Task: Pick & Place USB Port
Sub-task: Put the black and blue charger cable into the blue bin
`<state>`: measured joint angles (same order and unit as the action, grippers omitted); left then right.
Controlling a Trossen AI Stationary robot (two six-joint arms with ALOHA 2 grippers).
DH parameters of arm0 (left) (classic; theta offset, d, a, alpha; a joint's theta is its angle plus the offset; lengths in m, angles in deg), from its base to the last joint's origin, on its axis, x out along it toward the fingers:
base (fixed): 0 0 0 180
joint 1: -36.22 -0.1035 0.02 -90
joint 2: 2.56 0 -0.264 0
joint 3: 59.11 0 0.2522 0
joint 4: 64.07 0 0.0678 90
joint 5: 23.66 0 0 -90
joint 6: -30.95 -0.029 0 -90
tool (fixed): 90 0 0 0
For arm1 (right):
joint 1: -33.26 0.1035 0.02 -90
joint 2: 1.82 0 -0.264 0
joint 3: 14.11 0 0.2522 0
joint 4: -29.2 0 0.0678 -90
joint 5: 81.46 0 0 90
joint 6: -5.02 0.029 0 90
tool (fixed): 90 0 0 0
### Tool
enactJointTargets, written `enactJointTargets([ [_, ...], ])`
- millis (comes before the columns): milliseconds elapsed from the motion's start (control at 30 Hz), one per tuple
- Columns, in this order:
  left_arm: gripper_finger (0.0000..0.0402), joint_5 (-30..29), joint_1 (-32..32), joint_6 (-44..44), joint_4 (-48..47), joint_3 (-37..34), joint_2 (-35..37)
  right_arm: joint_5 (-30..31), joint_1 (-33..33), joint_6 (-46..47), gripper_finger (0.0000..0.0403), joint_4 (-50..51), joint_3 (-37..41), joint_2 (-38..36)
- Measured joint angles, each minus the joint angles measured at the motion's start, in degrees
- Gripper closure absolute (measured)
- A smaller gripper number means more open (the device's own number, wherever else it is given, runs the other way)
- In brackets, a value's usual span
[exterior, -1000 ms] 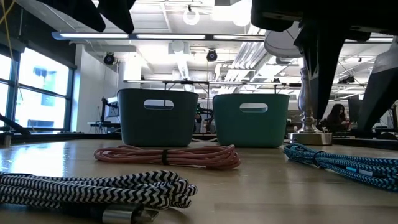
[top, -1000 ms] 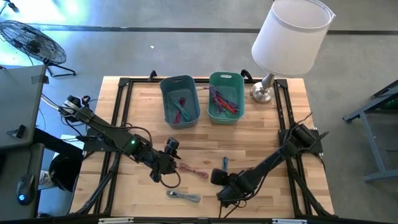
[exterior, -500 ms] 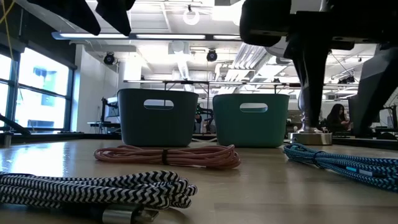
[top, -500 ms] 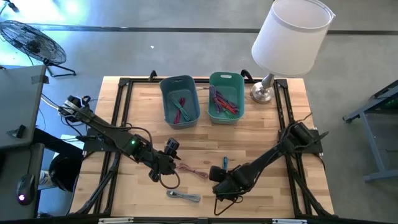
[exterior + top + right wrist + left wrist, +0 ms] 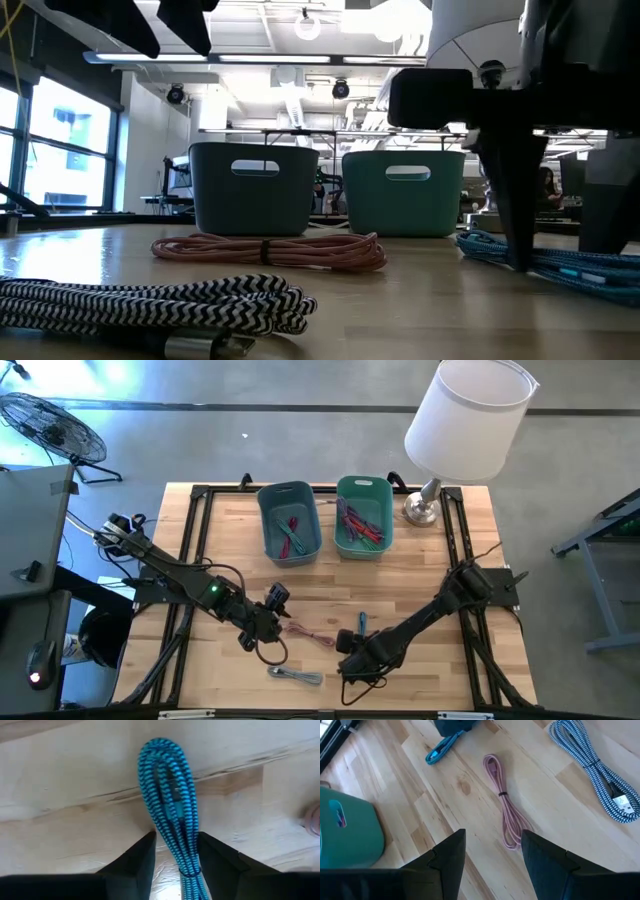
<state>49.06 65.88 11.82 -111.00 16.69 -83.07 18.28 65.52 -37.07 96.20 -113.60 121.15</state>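
Note:
A coiled blue braided USB cable [image 5: 165, 780] lies flat on the wooden table [image 5: 430, 575], right of centre. My right gripper [image 5: 175, 850] points straight down over it, open, with one finger on each long side of the bundle; the low view shows its fingers [image 5: 520, 240] down at the cable [image 5: 570, 262]. My left gripper [image 5: 490, 852] hangs open above a pink cable [image 5: 502, 805] lying at mid-table [image 5: 312, 634]. A black-and-white cable [image 5: 296, 676] lies near the front edge. My right gripper comes at the blue cable from above, its fingers [image 5: 142, 857] lying close on either long side of the bundle [image 5: 180, 845]. Whether they touch it, I cannot tell. The cable lies flat on the table.
Two bins stand at the back, a blue-grey one [image 5: 289, 520] and a teal one [image 5: 363, 515], each with cables inside. A lamp with a white shade [image 5: 468, 420] stands at the back right. A black frame runs along the table's edges.
My right gripper has come down from well above the table until its fingers stand around the blue cable, shifting slightly toward the table's left. The cables have stayed where they were.

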Motion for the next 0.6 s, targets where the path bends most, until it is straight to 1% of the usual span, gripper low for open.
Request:
enactJointTargets([
  [67,0.0216,0.0,0.0,-0.1,0.0,0.0,0.0,0.6,0.1,0.0,0.0289,0.1,0.0,0.9],
  [200,0.0216,0.0,0.0,-0.1,0.0,0.0,0.0,1.3,0.2,1.0,0.0375,0.4,0.0,1.3],
  [233,0.0216,0.0,0.0,-0.1,0.0,0.0,0.0,2.1,0.2,2.4,0.0384,0.3,0.0,1.3],
  [333,0.0216,-0.2,0.0,-0.1,0.4,0.0,0.0,7.6,0.4,9.0,0.038,1.0,-0.9,1.8],
  [400,0.0216,-2.3,0.0,-0.1,2.4,0.0,0.0,11.9,0.9,12.3,0.039,2.6,-2.2,1.9],
  [467,0.0216,-4.2,0.0,-1.1,7.3,0.0,0.0,17.1,1.2,15.7,0.0395,5.3,-4.3,2.5],
  [600,0.0216,-3.1,0.0,-9.4,18.6,0.0,-0.1,28.4,2.2,21.1,0.0395,10.2,-9.6,2.4],
])
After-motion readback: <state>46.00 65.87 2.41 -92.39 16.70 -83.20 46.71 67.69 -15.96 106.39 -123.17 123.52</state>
